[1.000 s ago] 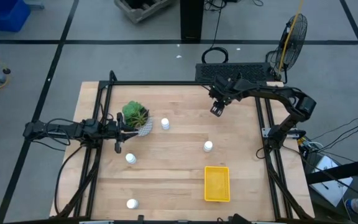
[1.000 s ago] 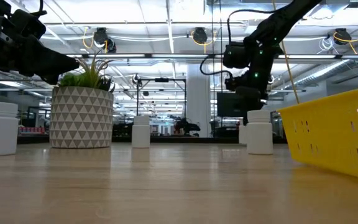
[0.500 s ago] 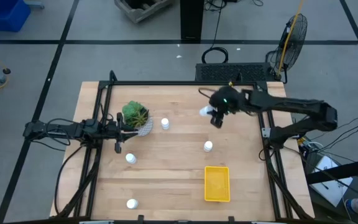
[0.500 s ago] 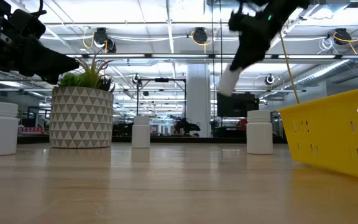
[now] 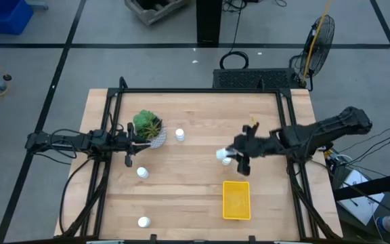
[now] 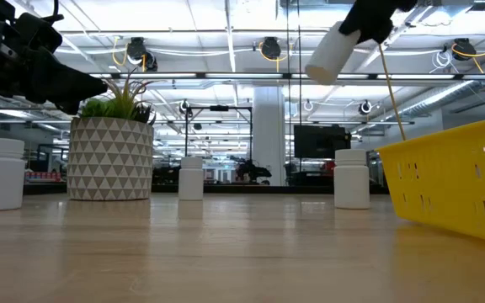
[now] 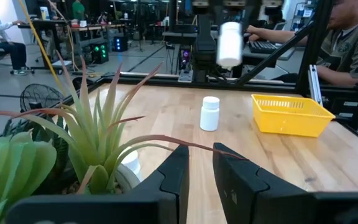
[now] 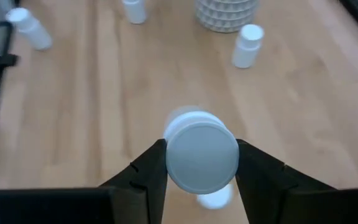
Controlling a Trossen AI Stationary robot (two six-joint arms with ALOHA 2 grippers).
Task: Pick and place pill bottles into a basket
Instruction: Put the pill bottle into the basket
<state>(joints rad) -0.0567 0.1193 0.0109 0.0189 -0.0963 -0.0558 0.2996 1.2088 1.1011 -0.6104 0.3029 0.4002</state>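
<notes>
My right gripper is shut on a white pill bottle, high above the table; the bottle also shows in the low view and the right wrist view. Right under it a second bottle stands on the table. Three more bottles stand on their bases. The yellow tray lies flat near the front edge. My left gripper waits beside the potted plant, its fingers all but together. My right gripper pinches the bottle's round sides between its two fingers. The fingers come from the table's right, slanting down. The bottle sticks out beyond the fingertips along them, tilted, its free end lower. It is lifted clear of the table.
The white-potted plant stands at the table's left, with leaves close before my left gripper. A black frame rail runs along the right side. People sit at desks beyond the table.
My right gripper has lifted a bottle clear from the table's far part and carried it toward the near edge, over the standing bottle by the tray. The bottle has tipped from upright to tilted.
</notes>
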